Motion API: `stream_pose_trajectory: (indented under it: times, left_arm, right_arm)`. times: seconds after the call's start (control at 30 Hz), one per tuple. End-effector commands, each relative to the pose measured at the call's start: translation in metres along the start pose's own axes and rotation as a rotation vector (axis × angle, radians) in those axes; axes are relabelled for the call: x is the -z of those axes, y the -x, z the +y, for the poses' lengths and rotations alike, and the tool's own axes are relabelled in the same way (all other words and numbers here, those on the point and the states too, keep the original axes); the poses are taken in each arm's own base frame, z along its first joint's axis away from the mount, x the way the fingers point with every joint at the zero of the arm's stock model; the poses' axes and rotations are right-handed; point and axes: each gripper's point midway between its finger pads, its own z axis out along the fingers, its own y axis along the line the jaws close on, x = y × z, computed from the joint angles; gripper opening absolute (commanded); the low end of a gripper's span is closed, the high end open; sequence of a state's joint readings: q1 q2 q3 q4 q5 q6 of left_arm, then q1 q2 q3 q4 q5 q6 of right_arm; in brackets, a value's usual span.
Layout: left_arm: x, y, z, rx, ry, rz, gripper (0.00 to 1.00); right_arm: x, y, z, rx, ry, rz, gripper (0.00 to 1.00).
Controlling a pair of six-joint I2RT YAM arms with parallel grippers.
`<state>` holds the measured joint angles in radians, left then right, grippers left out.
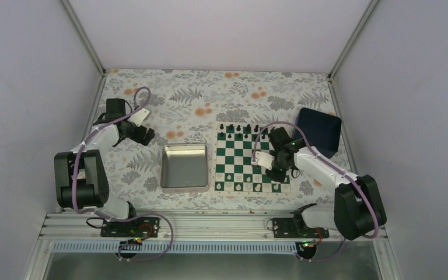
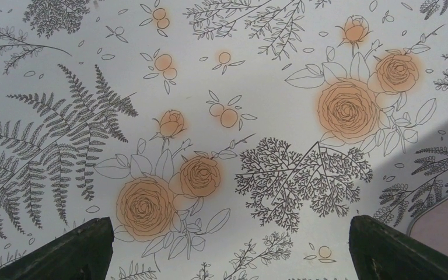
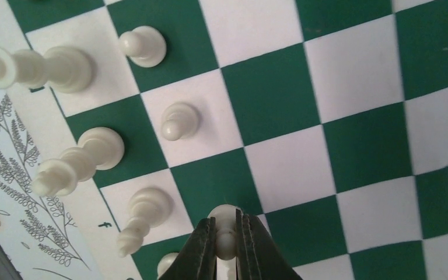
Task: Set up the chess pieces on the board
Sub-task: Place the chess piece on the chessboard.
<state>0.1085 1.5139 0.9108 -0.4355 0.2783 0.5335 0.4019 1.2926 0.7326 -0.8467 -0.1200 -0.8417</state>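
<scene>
The green and white board (image 1: 251, 160) lies right of centre, with black pieces (image 1: 242, 128) along its far row and cream pieces (image 1: 251, 186) along its near rows. My right gripper (image 1: 274, 170) hangs over the board's near right part. In the right wrist view the gripper (image 3: 226, 236) is shut on a cream pawn (image 3: 226, 217), held low over the board (image 3: 350, 105). Other cream pieces (image 3: 178, 121) stand to its left. My left gripper (image 1: 146, 135) is open and empty over the bare flowered cloth; its dark fingertips (image 2: 76, 251) show wide apart.
A square silver tray (image 1: 184, 167) lies left of the board. A dark blue box (image 1: 319, 132) stands at the board's far right corner. White walls close in the table on three sides.
</scene>
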Motion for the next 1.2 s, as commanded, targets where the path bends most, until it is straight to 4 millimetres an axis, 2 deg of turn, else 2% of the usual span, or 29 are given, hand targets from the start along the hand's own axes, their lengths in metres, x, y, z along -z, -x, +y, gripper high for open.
stream_pose_trajectory:
  times: [0.0, 0.3, 1.17]
  left_arm:
    - [-0.001, 0.003, 0.005, 0.001, 0.024, -0.005, 1.0]
    - [-0.002, -0.001, 0.007, 0.004, 0.037, 0.01, 1.0]
    - [-0.006, -0.004, 0.006, 0.006, 0.029, 0.02, 1.0]
  right_arm:
    - [-0.004, 0.005, 0.003, 0.024, 0.011, -0.056, 0.05]
    - [-0.015, 0.005, 0.006, 0.031, 0.039, -0.055, 0.06]
    - [-0.028, -0.004, 0.013, 0.027, 0.09, -0.02, 0.06]
